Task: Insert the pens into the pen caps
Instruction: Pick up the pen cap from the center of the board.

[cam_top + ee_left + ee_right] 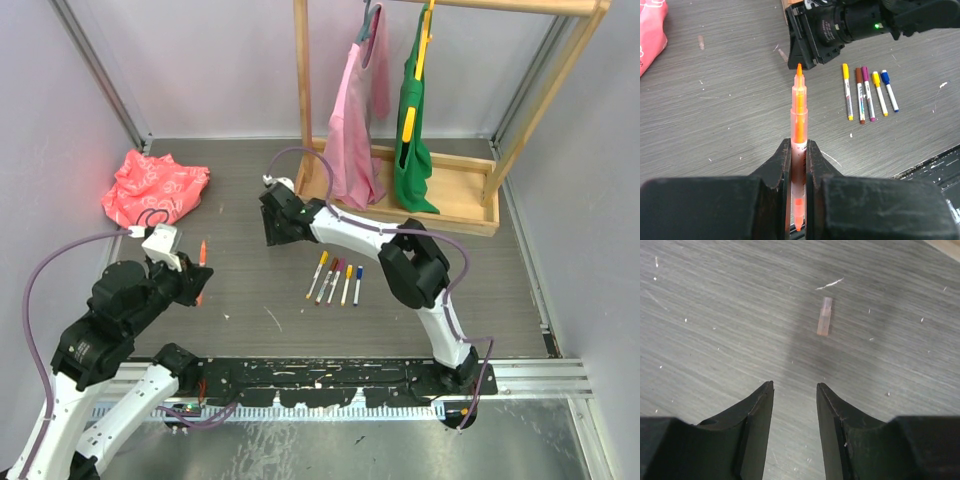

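1. While the left end effector (799,150) is pressed tight on an orange pen (799,112), its jaws pinch the lower barrel. The bare orange tip points forward, above the grey tabletop (715,115).
2. In the overhead view the same pen (201,262) stands out past the left end effector (197,282), held off the surface at the left side of the workspace.
3. The right end effector (795,385) hangs low over the tabletop with its jaws spread and nothing between them.
4. A small pale orange cap (824,317) lies flat on the wood-grain surface ahead of those spread fingertips. It is clear of both fingertips and sits near a white scratch.
5. From the left wrist camera, the right end effector (807,47) sits just beyond the orange tip, roughly in line with it.
6. A row of five pens (335,280) lies side by side on the tabletop between the two arms, nearer the right one. All appear capped, with ends in yellow, dark red, purple, yellow and blue.
7. At the far left of the tabletop lies a crumpled red cloth (155,187).
8. At the far right stands a wooden rack (470,195), with a pink garment (352,140) and a green garment (413,150) hanging from it.
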